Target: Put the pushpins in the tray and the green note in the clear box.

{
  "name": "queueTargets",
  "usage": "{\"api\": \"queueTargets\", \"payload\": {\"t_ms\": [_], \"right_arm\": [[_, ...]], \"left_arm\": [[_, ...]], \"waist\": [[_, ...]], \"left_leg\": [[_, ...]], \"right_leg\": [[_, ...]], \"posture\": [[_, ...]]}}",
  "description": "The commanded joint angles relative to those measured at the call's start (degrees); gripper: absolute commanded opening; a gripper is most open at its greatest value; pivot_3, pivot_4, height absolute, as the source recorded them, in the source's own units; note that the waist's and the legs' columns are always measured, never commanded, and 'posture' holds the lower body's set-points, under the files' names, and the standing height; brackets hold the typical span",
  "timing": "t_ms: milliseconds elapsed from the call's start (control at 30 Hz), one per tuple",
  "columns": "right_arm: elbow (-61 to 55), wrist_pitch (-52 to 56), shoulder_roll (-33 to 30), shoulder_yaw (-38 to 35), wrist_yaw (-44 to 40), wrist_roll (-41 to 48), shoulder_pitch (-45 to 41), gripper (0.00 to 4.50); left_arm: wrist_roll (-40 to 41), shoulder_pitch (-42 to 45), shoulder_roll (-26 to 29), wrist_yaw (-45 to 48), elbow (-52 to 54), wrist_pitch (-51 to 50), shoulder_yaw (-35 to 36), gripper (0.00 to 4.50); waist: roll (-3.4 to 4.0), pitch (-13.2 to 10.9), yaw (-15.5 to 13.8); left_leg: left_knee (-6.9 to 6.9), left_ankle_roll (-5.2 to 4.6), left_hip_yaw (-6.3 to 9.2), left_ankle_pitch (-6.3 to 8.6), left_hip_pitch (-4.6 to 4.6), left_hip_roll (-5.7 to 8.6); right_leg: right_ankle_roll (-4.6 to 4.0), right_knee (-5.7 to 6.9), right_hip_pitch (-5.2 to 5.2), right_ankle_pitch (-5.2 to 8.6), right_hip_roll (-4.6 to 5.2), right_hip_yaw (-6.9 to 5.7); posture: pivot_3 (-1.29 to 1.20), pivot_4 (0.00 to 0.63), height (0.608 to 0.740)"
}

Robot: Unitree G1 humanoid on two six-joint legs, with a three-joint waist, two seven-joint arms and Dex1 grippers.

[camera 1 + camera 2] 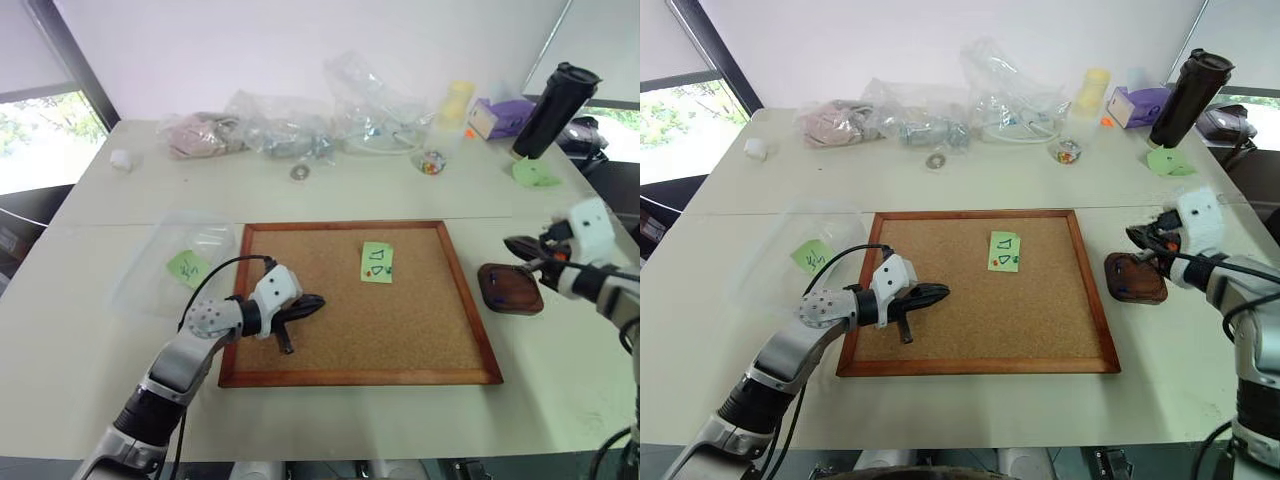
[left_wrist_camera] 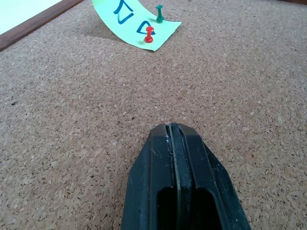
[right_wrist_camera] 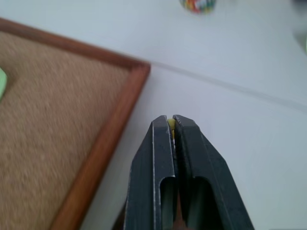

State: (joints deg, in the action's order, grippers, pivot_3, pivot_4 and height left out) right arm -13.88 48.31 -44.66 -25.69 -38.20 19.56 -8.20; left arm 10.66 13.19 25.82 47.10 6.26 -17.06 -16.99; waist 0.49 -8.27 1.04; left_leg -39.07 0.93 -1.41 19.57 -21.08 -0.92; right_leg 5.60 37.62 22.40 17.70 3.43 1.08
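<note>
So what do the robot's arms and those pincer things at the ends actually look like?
Each arm is silver-grey metal with dark joints, ending in a white wrist block. The left gripper and right gripper each have two slim black jaws. A black cable loops along the left arm, whose rounded wrist joint is dotted with small holes.
</note>
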Motion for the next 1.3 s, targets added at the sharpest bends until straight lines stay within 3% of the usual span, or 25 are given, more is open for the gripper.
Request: {"api": "queueTargets", "payload": {"t_ms": [33,267,367,533,833,967,1133,1300], "right_arm": [[-0.4,-1.7,-0.6,-3.2,0.5,0.2,3.2,0.05],[2.9,-4.3,0.1,-3.4,1.5,0.4,5.4,0.05],[3.9,-4.6,0.6,-3.7,1.5,1.2,5.7,0.96],[4.3,-4.8,0.7,-2.9,1.9,1.5,6.4,3.43],[4.2,-5.9,1.1,-2.9,2.5,1.9,7.4,3.43],[-5.5,-2.3,1.5,-1.5,0.2,8.4,6.0,3.43],[-13.0,0.5,2.6,7.1,0.3,11.7,1.8,3.43],[-9.8,-2.9,7.5,20.6,2.7,6.6,-4.3,3.43]], "left_arm": [[-1.6,-1.9,0.7,1.7,-3.2,-1.7,-2.6,0.0],[-1.7,-1.8,0.7,2.0,-3.3,-1.6,-2.6,0.0],[-1.7,-1.7,0.7,2.0,-3.3,-1.7,-2.6,0.0],[-1.7,-1.7,0.6,1.9,-3.2,-1.8,-2.5,0.0],[-1.5,-1.9,0.6,1.9,-3.0,-1.8,-2.5,0.0],[-1.5,-2.0,0.8,1.9,-2.9,-1.9,-2.3,0.0],[-1.6,-1.9,0.9,2.0,-2.9,-1.9,-2.3,0.0],[-1.7,-1.6,0.4,1.5,-3.1,-1.9,-2.4,0.0]], "waist": [[0.01,0.0,-0.2],[0.04,0.0,-0.2],[0.04,0.0,-0.2],[0.05,0.0,-0.2],[0.04,0.0,-0.2],[0.08,0.1,-0.2],[0.02,0.1,-0.1],[-0.06,0.1,-0.2]], "left_leg": [[0.0,-0.02,0.01,0.01,0.0,0.0],[-0.01,-0.03,0.01,0.02,0.0,0.0],[-0.01,-0.03,0.03,0.02,-0.03,0.0],[-0.01,-0.03,0.03,0.02,-0.02,-0.01],[-0.01,-0.03,0.03,0.02,-0.03,-0.01],[-0.01,-0.03,0.03,0.02,-0.03,-0.01],[-0.01,-0.04,0.06,0.02,0.0,-0.03],[-0.01,-0.04,0.11,0.02,-0.05,-0.03]], "right_leg": [[0.0,-0.02,0.0,0.0,-0.02,0.0],[0.0,-0.05,-0.01,0.0,-0.09,0.03],[0.0,-0.1,-0.02,0.0,-0.1,0.03],[0.0,-0.11,-0.03,0.0,-0.11,0.03],[0.0,-0.12,-0.03,0.0,-0.11,0.04],[0.0,-0.12,-0.02,0.0,-0.11,0.04],[0.0,-0.14,-0.06,0.0,-0.12,0.04],[0.0,-0.18,-0.03,0.0,-0.11,0.01]], "posture": [[0.0,0.15,0.74],[0.0,0.15,0.74],[0.0,0.15,0.74],[0.0,0.15,0.74],[0.0,0.15,0.74],[0.0,0.15,0.74],[0.0,0.15,0.74],[0.0,0.15,0.74]]}}
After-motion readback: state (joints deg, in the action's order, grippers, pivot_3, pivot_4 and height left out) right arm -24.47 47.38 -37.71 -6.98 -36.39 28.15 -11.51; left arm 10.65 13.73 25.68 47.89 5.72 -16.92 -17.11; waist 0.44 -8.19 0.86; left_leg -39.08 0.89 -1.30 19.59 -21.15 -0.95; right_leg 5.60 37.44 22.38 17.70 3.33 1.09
